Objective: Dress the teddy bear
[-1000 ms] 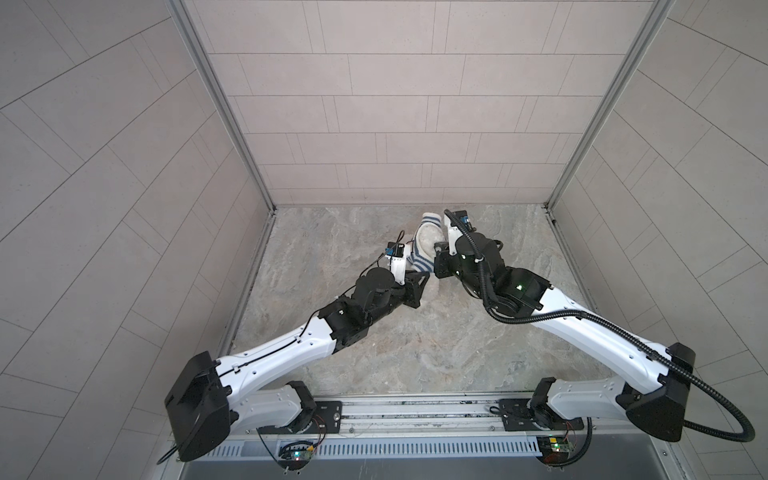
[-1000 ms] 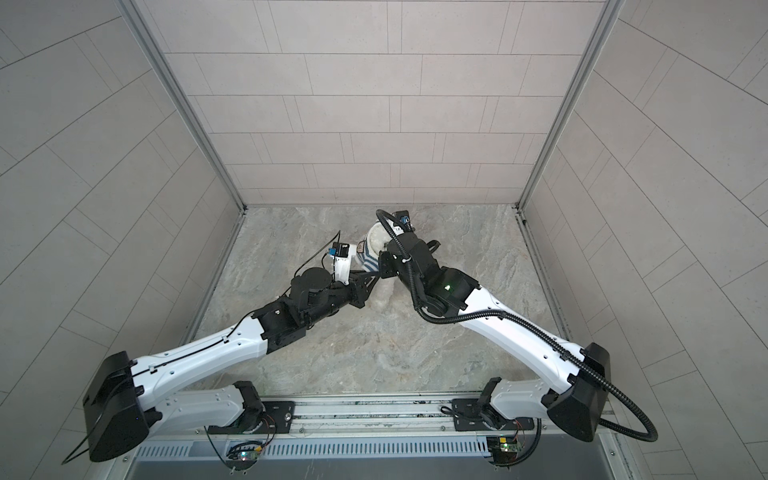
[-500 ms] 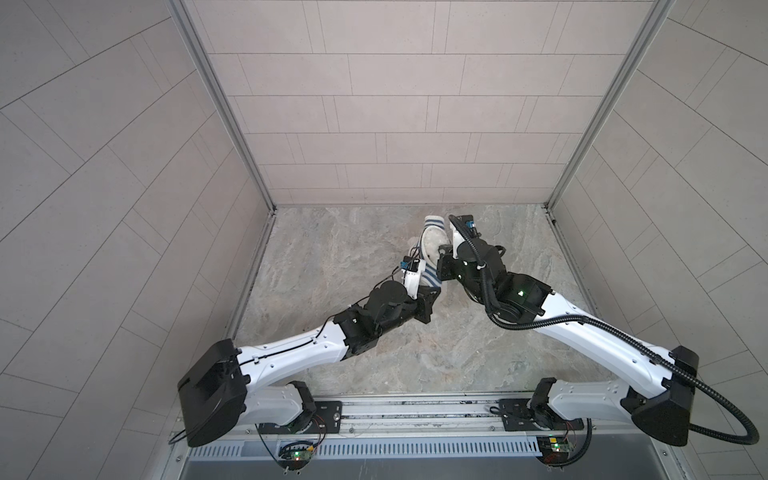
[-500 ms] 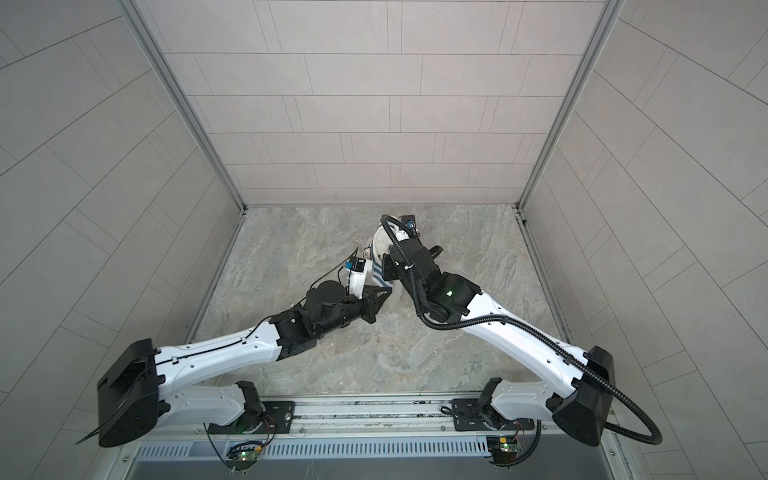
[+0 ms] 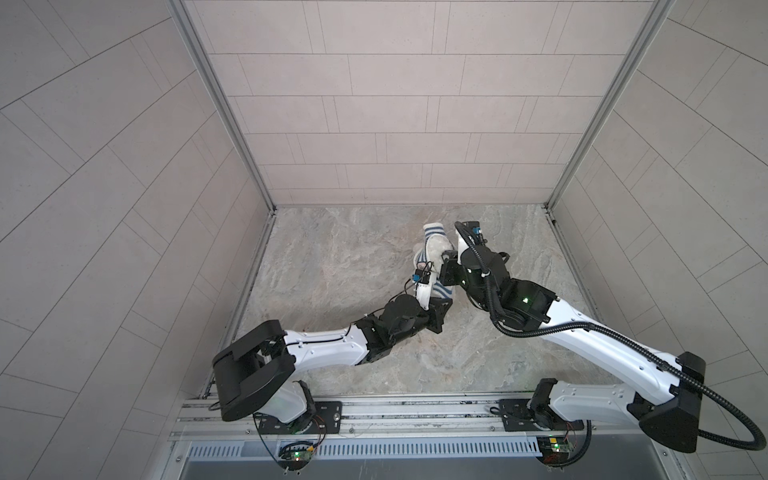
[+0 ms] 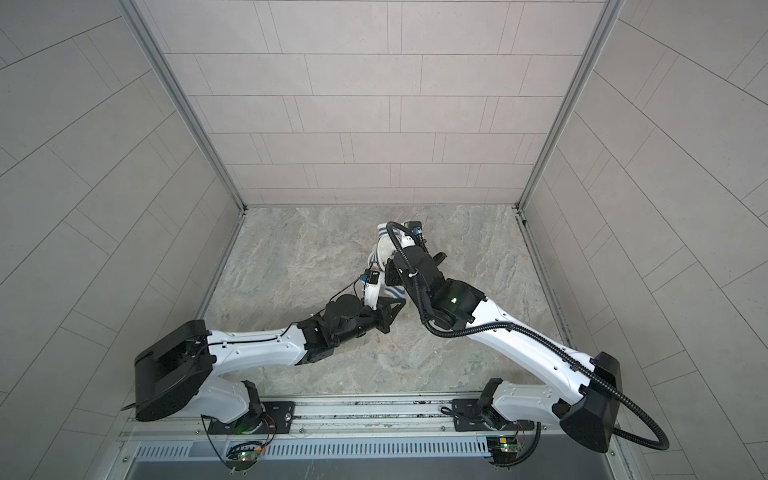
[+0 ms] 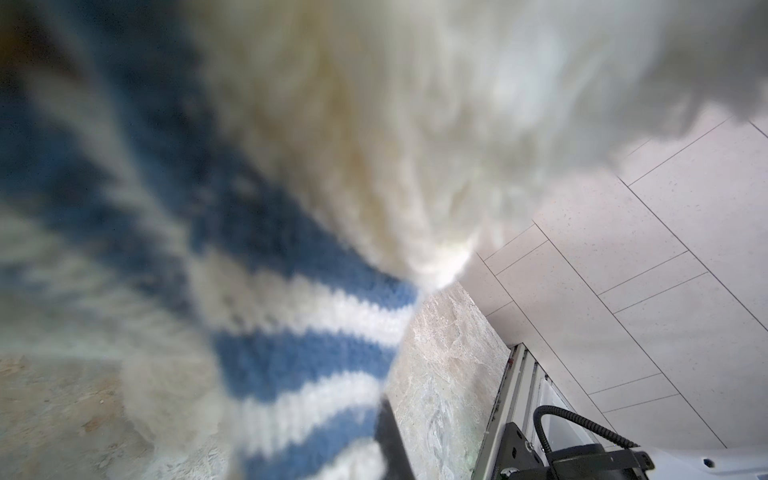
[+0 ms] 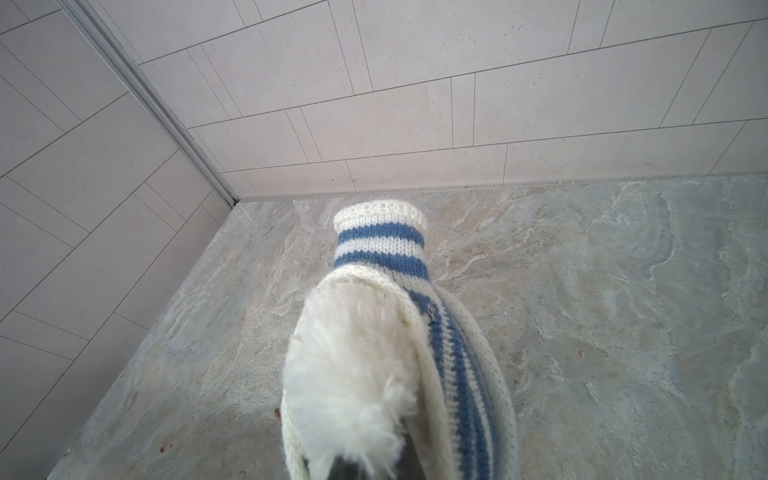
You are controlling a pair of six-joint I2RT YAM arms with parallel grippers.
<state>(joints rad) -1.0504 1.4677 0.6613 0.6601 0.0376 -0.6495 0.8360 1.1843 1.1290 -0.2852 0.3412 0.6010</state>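
The teddy bear (image 5: 435,250), white and fluffy, hangs above the floor between my two grippers in both top views, with the blue-and-white striped shirt (image 5: 443,293) around it. My left gripper (image 5: 441,306) is shut on the shirt's lower edge from below. In the left wrist view the shirt (image 7: 291,357) and fur (image 7: 415,124) cover the left and top of the frame, blurred, beside one dark finger (image 7: 392,440). My right gripper (image 5: 447,271) is shut on the bear's fur (image 8: 349,374) inside the shirt's opening. A striped sleeve (image 8: 380,241) sticks out at the far end.
The marbled stone floor (image 5: 332,266) is enclosed by tiled walls (image 5: 395,124) at the back and both sides. A metal rail (image 5: 395,409) with the two arm bases runs along the front edge.
My left gripper has dropped nearer the front, under the bear, and shut on the shirt's lower edge. The right gripper has kept its hold and hardly moved.
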